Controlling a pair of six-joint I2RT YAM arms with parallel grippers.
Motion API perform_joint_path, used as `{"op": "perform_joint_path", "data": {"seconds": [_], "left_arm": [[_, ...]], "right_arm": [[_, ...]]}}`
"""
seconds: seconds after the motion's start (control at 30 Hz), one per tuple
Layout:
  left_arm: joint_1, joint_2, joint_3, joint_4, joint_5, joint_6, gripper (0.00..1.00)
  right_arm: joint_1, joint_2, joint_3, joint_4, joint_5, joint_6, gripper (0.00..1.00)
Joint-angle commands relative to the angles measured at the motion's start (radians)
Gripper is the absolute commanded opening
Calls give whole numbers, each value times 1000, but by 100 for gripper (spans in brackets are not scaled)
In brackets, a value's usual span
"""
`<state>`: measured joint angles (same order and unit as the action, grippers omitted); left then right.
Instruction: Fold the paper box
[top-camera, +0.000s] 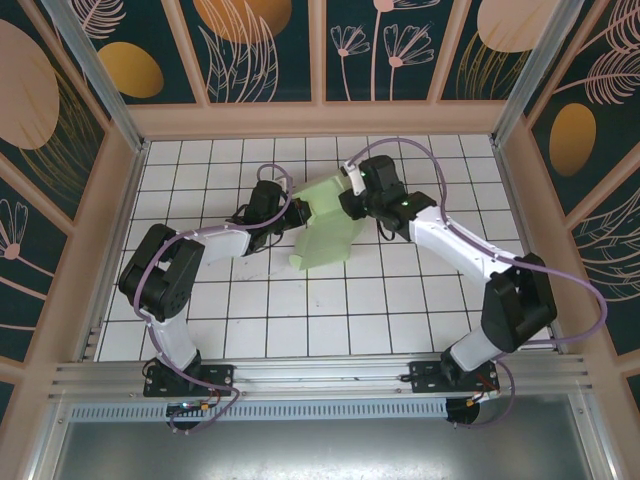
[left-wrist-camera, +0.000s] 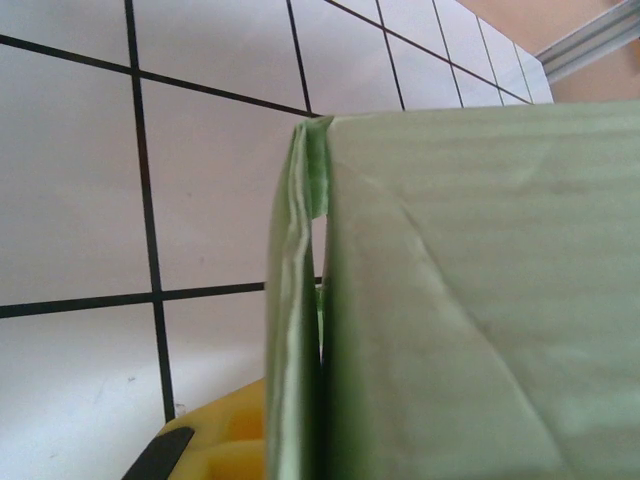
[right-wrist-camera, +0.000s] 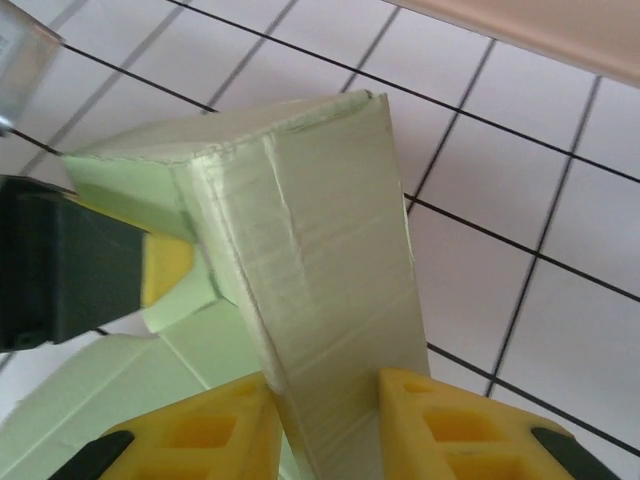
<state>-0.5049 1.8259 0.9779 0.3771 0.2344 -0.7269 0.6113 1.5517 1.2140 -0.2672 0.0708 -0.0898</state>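
pinching the pale mint-green thin card paper box (top-camera: 325, 235) over the middle of the white tiled table (top-camera: 300, 320), my left gripper (top-camera: 286, 212) clamps a flap (right-wrist-camera: 130, 195), my right gripper (right-wrist-camera: 325, 430) straddles a wall (right-wrist-camera: 320, 260), part open; uneven pulling may tear it.

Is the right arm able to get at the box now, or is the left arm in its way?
Probably yes. The right end effector straddles one folded wall of the box, while the left end effector pinches a flap to the side, leaving that wall free.
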Motion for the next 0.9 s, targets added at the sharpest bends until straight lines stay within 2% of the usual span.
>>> {"op": "perform_joint_path", "data": {"seconds": [0.0,0.2,0.47,0.87], "left_arm": [[-10,-21,4,47,48,3,0],[-8,-25,1,47,45,2,0],[-10,-29,1,47,45,4,0],[-10,-25,8,46,54,-6,0]], "right_arm": [[64,62,53,-32,192,-53,31],[128,122,91,-46,356,-90,33],[168,169,109,-46,460,-91,27],[259,319,172,-91,773,-66,20]]}}
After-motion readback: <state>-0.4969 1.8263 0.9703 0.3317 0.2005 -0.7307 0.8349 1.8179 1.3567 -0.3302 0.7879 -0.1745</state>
